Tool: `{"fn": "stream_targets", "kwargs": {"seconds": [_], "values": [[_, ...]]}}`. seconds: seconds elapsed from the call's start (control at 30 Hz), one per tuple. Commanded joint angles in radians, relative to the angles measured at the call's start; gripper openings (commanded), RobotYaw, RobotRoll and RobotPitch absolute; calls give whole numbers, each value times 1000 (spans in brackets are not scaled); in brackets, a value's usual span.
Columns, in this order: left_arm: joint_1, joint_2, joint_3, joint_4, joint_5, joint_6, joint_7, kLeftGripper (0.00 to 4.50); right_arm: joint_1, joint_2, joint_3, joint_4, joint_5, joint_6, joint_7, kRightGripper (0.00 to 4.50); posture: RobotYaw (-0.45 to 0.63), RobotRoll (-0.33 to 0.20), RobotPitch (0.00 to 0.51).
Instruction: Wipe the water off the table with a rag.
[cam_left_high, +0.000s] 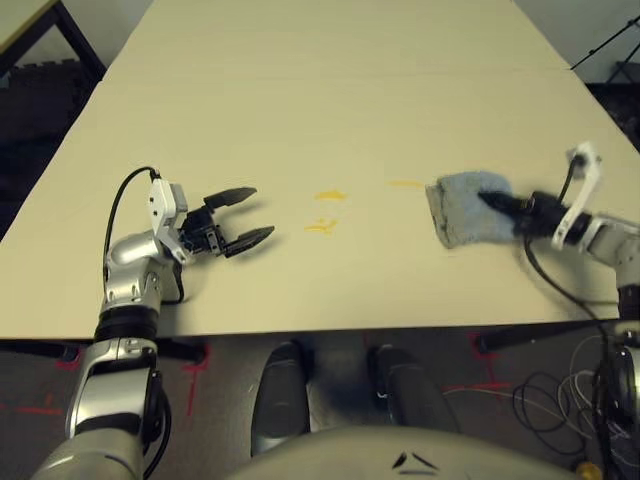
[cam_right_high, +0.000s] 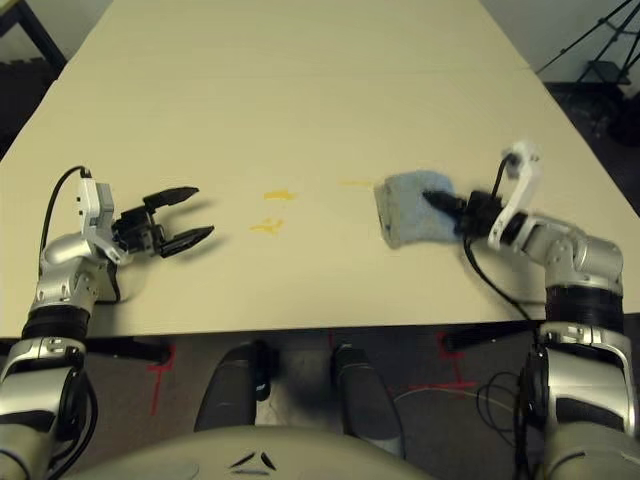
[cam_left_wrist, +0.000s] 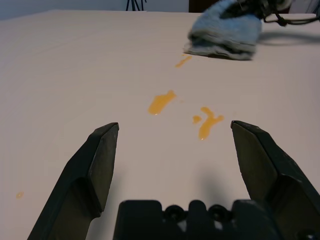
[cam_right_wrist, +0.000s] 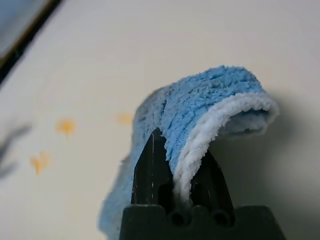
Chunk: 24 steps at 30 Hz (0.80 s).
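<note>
A blue rag (cam_left_high: 462, 210) lies bunched on the right side of the pale table (cam_left_high: 300, 90). My right gripper (cam_left_high: 497, 201) is shut on the rag's right edge, and the wrist view shows the rag (cam_right_wrist: 205, 110) folded over between its fingers. Three small yellowish-orange smears of water sit left of the rag: one close to it (cam_left_high: 405, 184) and two near the table's middle (cam_left_high: 330, 196) (cam_left_high: 321, 227). My left gripper (cam_left_high: 262, 212) hovers low and open, left of the two middle smears (cam_left_wrist: 161, 102) (cam_left_wrist: 207, 121), holding nothing.
A thin seam (cam_left_high: 330, 70) crosses the far part of the table. The front edge (cam_left_high: 300, 328) runs just below both grippers. Loose cables (cam_left_high: 560, 400) lie on the floor at the right, and a dark stand (cam_left_high: 612, 40) is beyond the far right corner.
</note>
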Motion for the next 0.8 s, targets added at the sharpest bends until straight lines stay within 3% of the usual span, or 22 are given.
{"fn": "stream_targets", "kwargs": {"seconds": [0.03,0.57,0.8], "values": [[6,4,-4,27,21,-13,3,4500,-45,42,-18,38,13,-34,-51,59,189,0,166],[27,42,13,15,15,-20,18,4500,-177,195,194,313,-168,-129,-86,54,248,0,163],[50,38,16,-13,13,-17,28,4500,-195,290,256,316,-196,-105,-43,54,260,0,162]]}}
